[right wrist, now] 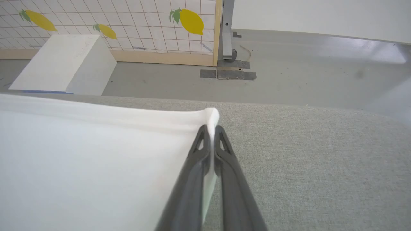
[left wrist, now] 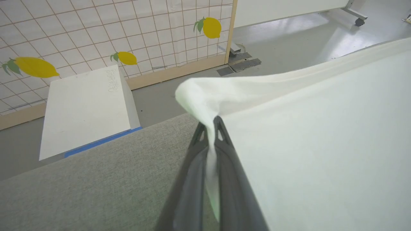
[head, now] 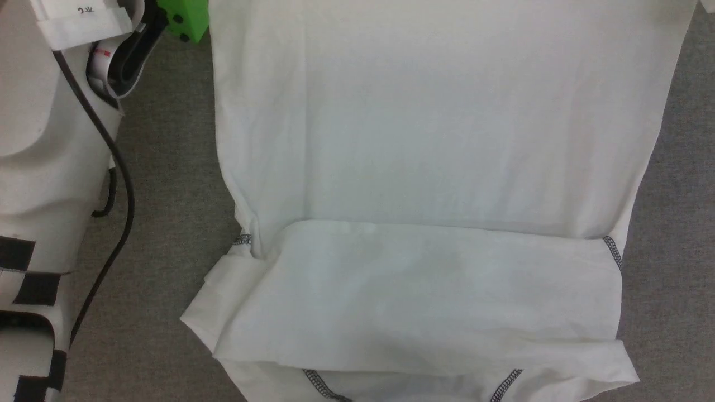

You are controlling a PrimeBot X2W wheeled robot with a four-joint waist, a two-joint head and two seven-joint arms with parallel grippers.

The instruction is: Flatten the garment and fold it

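Nearest the robot, the shirt [head: 435, 167] lies on the grey counter [head: 167, 234]. Its close end is doubled over into a flat band across the full width. Dark stitching shows at the band's ends and along the bottom edge. Beyond the band the white cloth runs smooth and nearly creaseless away from the robot. To the left, beside the cloth but apart from it, stands the pale left forearm [head: 33, 139]. A black cable [head: 120, 184] trails down its side and a green block [head: 184, 19] sits at its far end.

At the far left corner of the shirt, the left claw [left wrist: 209, 126] is pressed together on a bunched tuft of cloth. The tuft puffs out above the fingertips, and a strip of it runs down between the fingers. At the far right corner, the right claw [right wrist: 211, 130] pinches the edge where it curls over. The hem stretches straight off to the left from there.

Past the counter's far edge lies a grey floor [right wrist: 305, 70]. A white box [right wrist: 64, 61] stands on it, with blue tape at its foot. Behind the box is a tiled screen [right wrist: 144, 19] printed with lemons.
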